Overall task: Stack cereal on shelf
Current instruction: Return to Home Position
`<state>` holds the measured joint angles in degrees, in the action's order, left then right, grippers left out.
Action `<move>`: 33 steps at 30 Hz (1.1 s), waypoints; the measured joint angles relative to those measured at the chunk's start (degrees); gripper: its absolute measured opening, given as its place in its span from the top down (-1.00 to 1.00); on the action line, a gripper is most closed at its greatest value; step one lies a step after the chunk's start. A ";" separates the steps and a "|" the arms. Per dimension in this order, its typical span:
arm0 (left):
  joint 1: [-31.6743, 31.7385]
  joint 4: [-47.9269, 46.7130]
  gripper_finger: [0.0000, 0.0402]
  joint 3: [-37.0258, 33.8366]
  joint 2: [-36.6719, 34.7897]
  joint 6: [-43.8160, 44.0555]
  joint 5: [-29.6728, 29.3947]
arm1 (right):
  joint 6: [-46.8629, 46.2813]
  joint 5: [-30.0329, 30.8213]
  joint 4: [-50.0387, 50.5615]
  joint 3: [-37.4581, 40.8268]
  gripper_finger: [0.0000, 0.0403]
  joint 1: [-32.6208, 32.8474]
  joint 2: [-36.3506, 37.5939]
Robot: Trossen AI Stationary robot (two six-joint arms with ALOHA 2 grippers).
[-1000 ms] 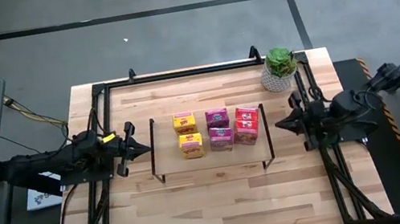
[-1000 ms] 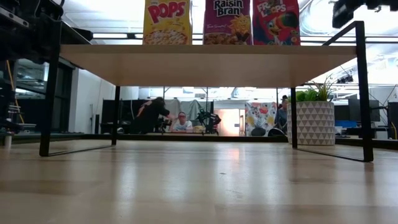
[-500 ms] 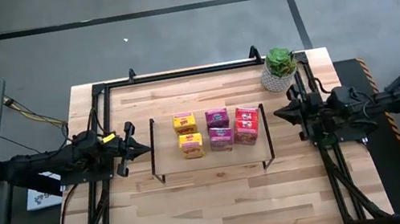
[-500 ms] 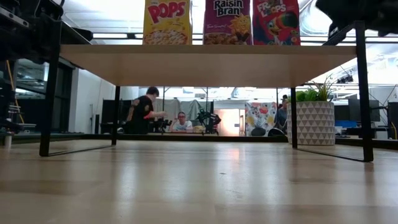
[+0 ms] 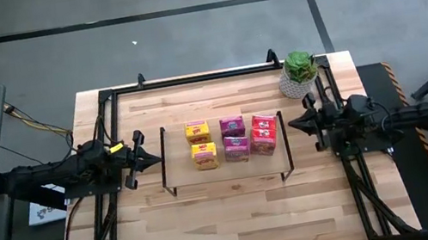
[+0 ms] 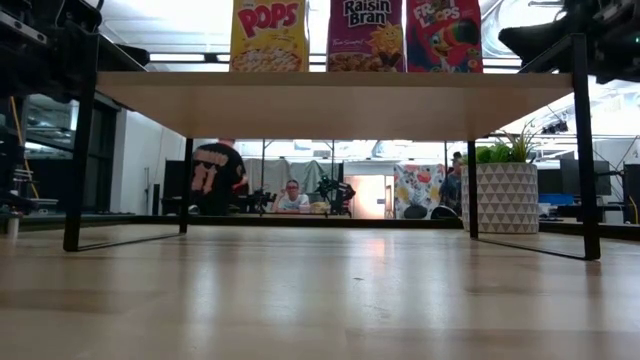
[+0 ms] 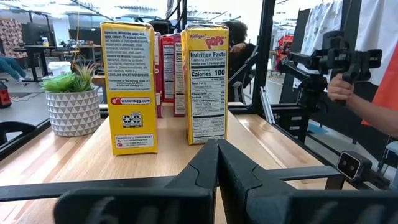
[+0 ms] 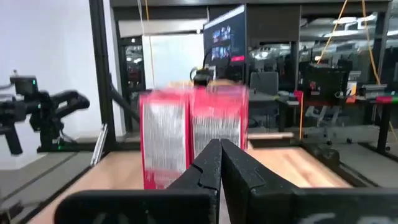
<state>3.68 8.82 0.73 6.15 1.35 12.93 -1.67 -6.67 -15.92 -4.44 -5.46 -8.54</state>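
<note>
all six cereal boxes [image 5: 236,148] stand on the shelf [image 5: 228,176] in three pairs, yellow left, pink middle, red right, while the left gripper [image 5: 156,157] waits just left of it and the right gripper [image 5: 295,124] just right, both pinched closed on nothing.

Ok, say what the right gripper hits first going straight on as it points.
Most likely the red cereal boxes on the shelf: the shut right gripper points at them at box height, though depth is unclear. The left gripper waits opposite.
</note>
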 joint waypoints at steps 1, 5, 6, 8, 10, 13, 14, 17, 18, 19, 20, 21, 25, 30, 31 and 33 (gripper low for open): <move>0.00 0.00 1.00 0.00 0.00 0.00 0.00 | 0.05 0.17 -0.02 0.52 1.00 0.37 0.00; 0.00 0.00 1.00 0.00 0.00 0.01 -0.07 | 0.20 2.29 -0.31 3.87 1.00 2.25 -0.02; 0.00 0.00 1.00 0.00 0.00 0.02 -0.09 | 0.23 3.35 0.21 3.86 1.00 2.69 -0.06; 0.00 0.00 1.00 0.00 0.00 0.02 -0.10 | 0.28 4.39 1.06 3.86 1.00 3.62 -0.04; 0.00 0.00 0.99 0.00 0.00 0.00 -0.11 | 0.65 4.42 1.01 3.86 1.00 4.66 -0.04; 0.00 0.00 0.99 0.00 0.00 0.00 -0.09 | 2.84 4.68 1.32 3.87 1.00 5.92 -0.04; 0.00 0.00 0.99 0.00 0.00 0.02 -0.09 | 3.54 4.73 2.14 3.88 1.00 6.21 -0.04; 0.00 0.00 0.98 0.00 0.00 0.02 -0.09 | 4.15 4.73 4.81 3.88 1.00 6.63 -0.09; 0.00 0.00 0.98 0.00 0.00 0.02 -0.09 | 3.50 4.71 5.74 3.88 1.00 6.71 -0.09; 0.00 0.00 0.98 0.00 0.00 0.00 -0.09 | 2.95 4.71 6.58 3.88 1.00 6.74 -0.09; 0.00 0.00 0.98 0.00 0.00 0.02 -0.09 | 2.26 4.71 7.09 3.88 1.00 6.74 -0.06; 0.00 0.00 0.98 0.00 0.00 0.00 -0.09 | 1.66 4.71 7.95 3.88 1.00 6.74 0.00; 0.00 0.00 0.98 0.00 0.00 0.01 -0.09 | 0.21 4.71 9.48 3.81 1.00 6.74 0.04; 0.00 0.00 0.98 0.00 0.00 0.02 -0.07 | 6.56 4.71 9.83 3.81 1.00 6.72 0.04; 0.00 0.00 0.98 0.00 0.00 0.02 -0.08 | 8.29 4.67 9.81 3.81 1.00 6.72 0.04; 0.00 0.00 0.98 0.00 0.00 0.01 -0.07 | 10.44 4.67 9.33 3.86 1.00 6.72 0.04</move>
<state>3.68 8.82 0.73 6.15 1.35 12.86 8.77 -2.00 -6.60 -0.58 1.26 -8.49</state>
